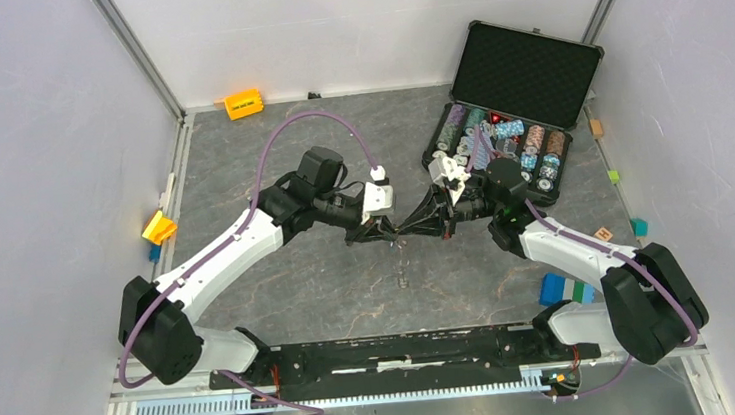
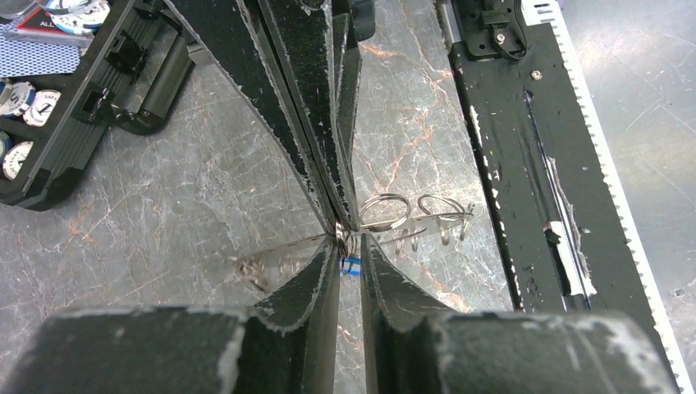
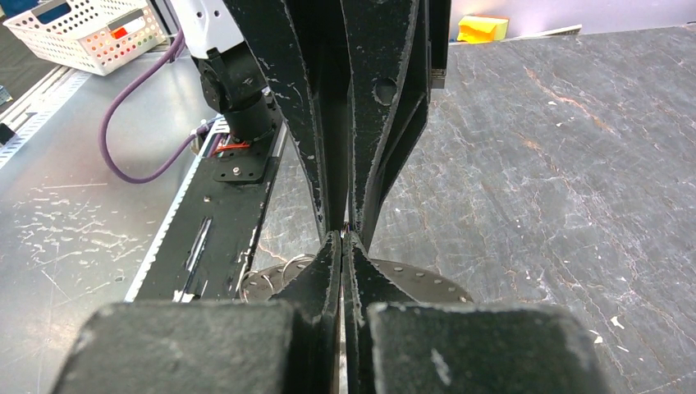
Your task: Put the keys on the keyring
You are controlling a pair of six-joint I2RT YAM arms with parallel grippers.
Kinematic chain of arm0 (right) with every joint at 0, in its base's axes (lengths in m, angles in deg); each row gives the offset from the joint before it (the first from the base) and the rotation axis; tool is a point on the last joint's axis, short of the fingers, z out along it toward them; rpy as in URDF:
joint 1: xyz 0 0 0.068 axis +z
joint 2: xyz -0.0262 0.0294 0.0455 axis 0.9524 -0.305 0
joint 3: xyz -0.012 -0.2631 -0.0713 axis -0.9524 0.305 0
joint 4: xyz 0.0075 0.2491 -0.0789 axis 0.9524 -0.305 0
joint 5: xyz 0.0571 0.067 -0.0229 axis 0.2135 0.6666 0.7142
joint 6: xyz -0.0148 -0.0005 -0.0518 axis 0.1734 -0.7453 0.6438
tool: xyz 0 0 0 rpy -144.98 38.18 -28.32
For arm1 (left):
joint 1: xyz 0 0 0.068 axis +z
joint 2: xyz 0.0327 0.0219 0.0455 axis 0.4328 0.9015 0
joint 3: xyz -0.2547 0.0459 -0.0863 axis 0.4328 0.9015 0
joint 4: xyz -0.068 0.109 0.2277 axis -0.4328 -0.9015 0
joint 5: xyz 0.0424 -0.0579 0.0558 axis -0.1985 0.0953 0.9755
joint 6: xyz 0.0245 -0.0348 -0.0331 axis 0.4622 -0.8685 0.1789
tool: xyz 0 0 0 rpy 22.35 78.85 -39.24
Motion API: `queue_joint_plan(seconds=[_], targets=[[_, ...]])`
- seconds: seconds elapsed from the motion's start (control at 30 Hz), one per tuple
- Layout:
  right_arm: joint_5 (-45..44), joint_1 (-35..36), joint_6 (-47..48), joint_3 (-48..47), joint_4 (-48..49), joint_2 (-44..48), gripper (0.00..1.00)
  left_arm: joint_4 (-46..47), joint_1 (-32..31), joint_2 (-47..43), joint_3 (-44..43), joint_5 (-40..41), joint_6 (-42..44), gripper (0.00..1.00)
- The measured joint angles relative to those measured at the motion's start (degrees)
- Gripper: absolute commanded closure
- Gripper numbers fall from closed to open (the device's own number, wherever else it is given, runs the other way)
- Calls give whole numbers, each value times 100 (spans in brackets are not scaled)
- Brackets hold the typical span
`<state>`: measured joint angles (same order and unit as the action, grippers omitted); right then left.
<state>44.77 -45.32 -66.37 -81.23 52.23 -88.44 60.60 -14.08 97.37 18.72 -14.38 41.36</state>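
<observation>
Two grippers meet tip to tip above the middle of the grey marbled table (image 1: 330, 281), as the top view shows. The left gripper (image 2: 351, 245) stands at a narrow gap. A blue-headed key (image 2: 351, 265) sits in that gap just behind the tips, reaching from one finger to the other, so it looks pinched there. The right gripper (image 3: 342, 240) is fully closed, its two fingers pressed flat together and pointing straight at the left one's tips. In the left wrist view its closed tips come down right at the mouth of the left gripper, almost touching it. The keyring (image 2: 427, 219) lies at that same meeting point. A flat metal plate, seen nearly edge-on, runs from the left side of that view up to the right gripper's tips. On the other side it carries on with round wire loops with a few small pieces hanging from them. Whether the right fingers actually clamp the plate cannot be told. The key's blue head is just beside the plate, its metal blade hidden between the fingers. Farther out, an open black case (image 1: 522, 68) with rows of poker chips (image 1: 499, 146) stands behind the right arm. An orange block (image 1: 243, 103) lies at the far edge, and the black base rail (image 1: 406, 350) runs along the near edge.
</observation>
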Motion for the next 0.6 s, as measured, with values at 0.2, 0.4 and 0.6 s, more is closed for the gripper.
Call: queue_joint_plan(seconds=[0.2,0.4,0.6], targets=[[0,0,-13,0,4,0,100,55,0,4,0,0,-26,88],[0,0,-15,2,20,0,100,74,0,4,0,9,-72,98],[-9,-4,35,0,-20,0,100,83,-2,-7,0,116,-101,98]])
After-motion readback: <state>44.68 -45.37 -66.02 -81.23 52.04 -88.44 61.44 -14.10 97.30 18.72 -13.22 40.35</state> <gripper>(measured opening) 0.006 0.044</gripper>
